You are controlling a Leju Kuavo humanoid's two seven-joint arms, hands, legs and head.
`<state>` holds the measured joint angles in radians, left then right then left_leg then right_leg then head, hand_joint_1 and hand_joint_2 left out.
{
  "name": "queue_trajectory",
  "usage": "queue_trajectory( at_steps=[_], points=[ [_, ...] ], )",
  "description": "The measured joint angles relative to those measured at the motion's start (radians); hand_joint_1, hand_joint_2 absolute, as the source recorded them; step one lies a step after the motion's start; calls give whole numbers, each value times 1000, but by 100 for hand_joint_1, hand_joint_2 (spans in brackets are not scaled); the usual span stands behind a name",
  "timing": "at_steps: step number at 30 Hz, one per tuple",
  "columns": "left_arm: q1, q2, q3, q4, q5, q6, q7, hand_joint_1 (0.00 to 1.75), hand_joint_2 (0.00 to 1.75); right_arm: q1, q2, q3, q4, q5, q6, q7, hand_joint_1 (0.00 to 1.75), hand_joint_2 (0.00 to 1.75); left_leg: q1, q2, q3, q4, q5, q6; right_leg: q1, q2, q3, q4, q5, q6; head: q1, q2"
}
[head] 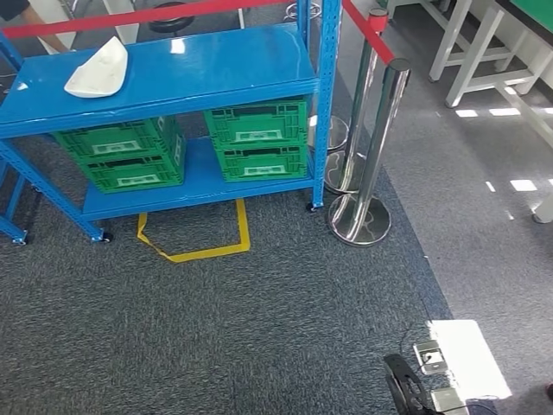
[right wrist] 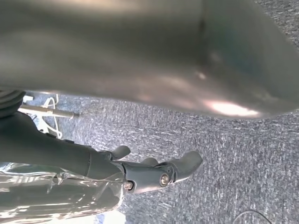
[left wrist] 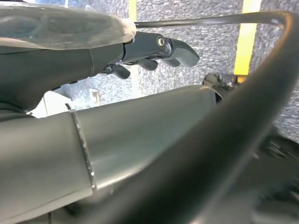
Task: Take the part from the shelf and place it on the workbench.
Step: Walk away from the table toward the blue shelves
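Observation:
A white, flat, roughly triangular part (head: 98, 71) lies on the top board of the blue shelf (head: 215, 65), near its left end. In the left wrist view my left hand (left wrist: 151, 51) hangs over the grey carpet with its dark fingers stretched out and nothing in them. My right hand (right wrist: 155, 170) hangs the same way in the right wrist view, fingers extended and empty. Both hands are far from the part.
Four green crates (head: 127, 154) (head: 257, 138) sit on the shelf's lower board. Yellow tape (head: 195, 246) marks the carpet in front of it. Chrome posts (head: 362, 173) with a red belt stand right of the shelf. White table legs (head: 469, 60) are at the far right, floor sockets (head: 434, 363) nearby.

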<state>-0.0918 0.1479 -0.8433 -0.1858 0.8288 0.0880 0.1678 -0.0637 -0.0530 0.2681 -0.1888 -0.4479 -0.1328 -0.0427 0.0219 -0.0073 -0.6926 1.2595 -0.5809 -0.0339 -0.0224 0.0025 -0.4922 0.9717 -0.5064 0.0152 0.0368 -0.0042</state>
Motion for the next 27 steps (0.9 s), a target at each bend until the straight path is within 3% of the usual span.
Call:
queue_trajectory(
  at_steps=[1,2,4,6,10,11,13,15,16,19,21,24,25,26,27],
  points=[
    [1,0,0,0,1,1,0,0,0,0,0,0,0,0,0,0,0,0,-6,0,1,-14,23,10,6,-2,2,0,-2,-3,0,0],
    [1,0,0,0,1,1,-1,0,0,-1,0,0,0,0,0,0,0,0,-15,0,21,-66,59,25,12,-3,6,0,-4,-7,0,0],
    [0,3,-1,0,2,3,-1,0,0,-2,2,1,0,0,0,0,0,0,-36,8,82,-206,125,63,21,-6,11,-1,-9,-12,1,0],
    [-3,5,-2,0,2,4,-2,0,0,-2,4,2,0,0,1,0,0,0,-51,19,115,-282,143,83,22,-10,11,-2,-13,-10,3,0],
    [-3,6,-3,0,2,5,-4,0,0,-3,3,3,0,-2,2,-1,0,0,-42,17,134,-320,148,73,22,-14,6,16,-35,2,4,0],
    [-2,6,-3,0,2,5,-4,0,0,-3,3,3,0,-3,3,-1,0,0,-37,17,140,-329,150,71,22,-12,-6,46,-56,6,6,0],
    [-3,4,-4,0,2,4,-5,0,0,-2,2,5,0,-6,4,-2,0,0,-35,14,144,-332,151,71,16,-7,-64,172,-119,17,9,0],
    [-3,2,-4,0,1,4,-6,0,0,-1,1,7,0,-7,3,-2,0,0,-32,8,146,-332,149,69,9,-7,-113,270,-146,28,12,0],
    [-2,1,-5,0,1,4,-6,0,0,0,1,7,0,-7,3,-2,0,0,-30,4,147,-330,147,66,5,-7,-111,261,-128,33,13,0],
    [-1,-1,-5,0,1,4,-7,0,0,-1,0,8,0,-7,3,-2,0,0,-23,-6,151,-317,137,49,-7,3,-28,73,-27,46,18,0],
    [-3,-1,-5,0,1,4,-7,0,0,-1,0,9,0,-8,3,-2,0,0,-24,-12,146,-305,134,36,-8,14,0,6,-12,37,20,0],
    [-2,0,-6,0,1,4,-7,0,0,-1,0,9,1,-10,3,-3,0,0,-24,-17,141,-301,135,20,-4,11,2,1,-10,10,15,0],
    [-1,1,-6,0,1,4,-7,0,0,-1,0,10,1,-12,3,-5,0,0,-23,-16,139,-295,131,20,-3,11,3,0,-8,5,12,0],
    [-1,1,-6,0,1,4,-7,0,0,-1,0,10,1,-16,2,-8,0,0,-23,-15,137,-293,133,33,-3,10,4,-2,-7,2,7,0],
    [-1,3,-6,0,2,5,-7,0,0,-1,0,10,1,-19,1,-11,0,0,-24,-13,136,-292,131,53,-1,10,5,-2,-6,0,3,0]
  ],
)
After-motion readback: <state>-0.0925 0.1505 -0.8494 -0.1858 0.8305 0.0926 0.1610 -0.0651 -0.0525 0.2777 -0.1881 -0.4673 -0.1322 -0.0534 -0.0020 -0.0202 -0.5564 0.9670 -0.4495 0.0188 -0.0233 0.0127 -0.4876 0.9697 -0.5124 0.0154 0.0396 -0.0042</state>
